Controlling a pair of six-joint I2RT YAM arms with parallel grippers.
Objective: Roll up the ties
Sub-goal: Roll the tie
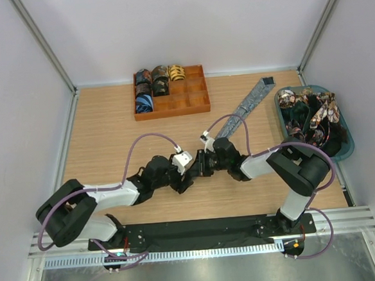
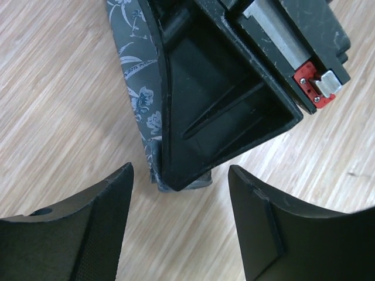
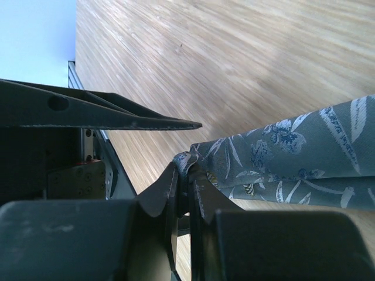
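Note:
A grey-blue floral tie [image 1: 249, 104] lies flat across the table toward the middle. My right gripper [image 3: 188, 170] is shut on its narrow end, and the fabric [image 3: 293, 152] bunches between the pads. In the left wrist view that pinched tie end [image 2: 140, 99] pokes out from under the right gripper's black finger [image 2: 217, 111]. My left gripper [image 2: 180, 171] faces it, open, with a finger on each side of that end and neither touching. In the top view the left gripper [image 1: 188, 169] and right gripper [image 1: 202, 162] meet at mid-table.
An orange compartment tray [image 1: 191, 105] at the back holds several rolled ties [image 1: 153, 85]. A blue bin [image 1: 345, 143] at the right edge is filled with loose ties [image 1: 311, 112]. Purple cables [image 1: 142, 140] arc over both arms.

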